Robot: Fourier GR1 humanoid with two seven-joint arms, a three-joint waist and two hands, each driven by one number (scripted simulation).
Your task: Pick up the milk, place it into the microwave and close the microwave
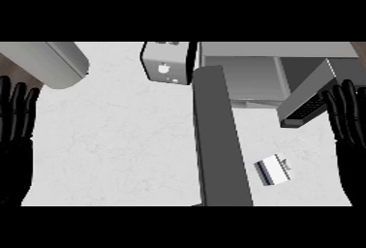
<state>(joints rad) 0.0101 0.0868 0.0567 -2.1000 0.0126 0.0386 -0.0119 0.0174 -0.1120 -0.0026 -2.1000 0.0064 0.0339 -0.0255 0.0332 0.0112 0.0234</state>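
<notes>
Fingers straight and relaxed on both: left hand [16, 121] rests at the left edge, right hand [346, 118] at the right; milk [272, 170] lies on the counter [114, 140], just beside the microwave's open door [218, 140]

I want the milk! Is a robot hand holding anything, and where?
Nothing is held. Left hand and right hand are open; the milk lies on the counter.

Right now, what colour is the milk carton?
White with a dark blue stripe, seen in the head view: milk carton.
</notes>
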